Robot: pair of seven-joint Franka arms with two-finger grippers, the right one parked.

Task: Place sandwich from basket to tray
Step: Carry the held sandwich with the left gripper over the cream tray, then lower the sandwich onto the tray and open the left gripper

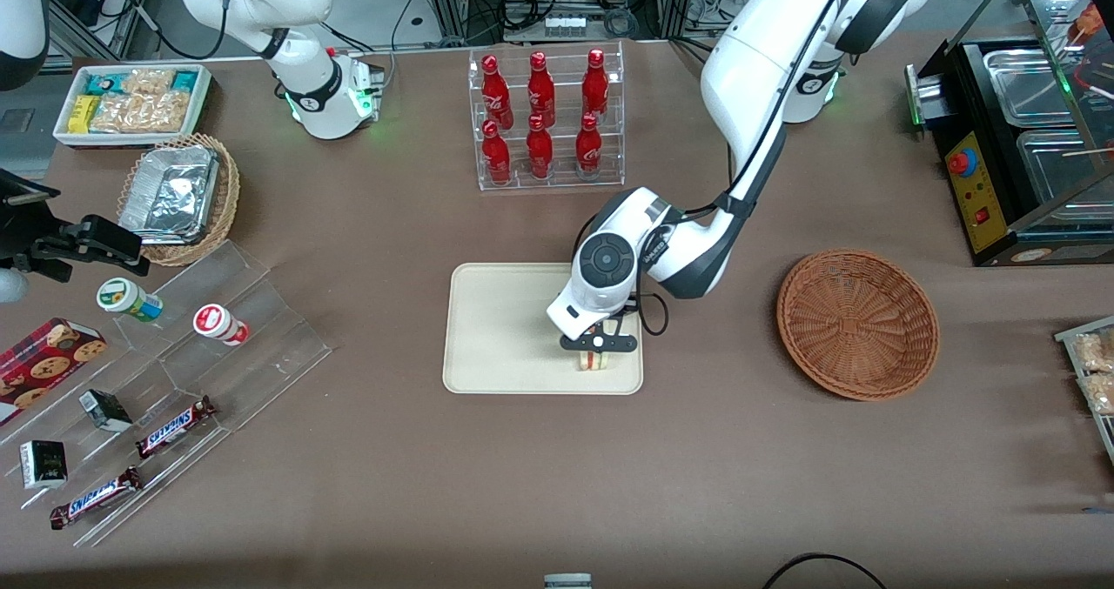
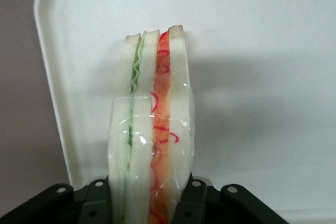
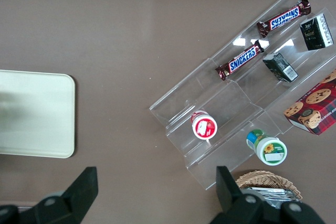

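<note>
While the basket (image 1: 858, 324) sits empty on the counter (image 1: 696, 458), the pincer (image 1: 598, 347) hangs over the tray (image 1: 496, 328). It clamps the sandwich (image 2: 152, 129).

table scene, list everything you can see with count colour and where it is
triangular white-bread sandwich with red and green filling: 1, held over the cream tray's corner nearest the front camera
flat cream rectangular tray: 1, mid-table
round reddish-brown wicker basket: 1, empty, beside the tray toward the working arm's end
red bottles in a clear rack: 6, farther from the front camera than the tray
tan wicker basket with foil container: 1, toward the parked arm's end
white bin of snack packets: 1, farther from the camera than the tan basket
clear stepped stand: 1, holds 2 Snickers bars, 2 small cups, 2 dark boxes
black-fingered gripper: jaws shut on the sandwich, above the tray
</note>
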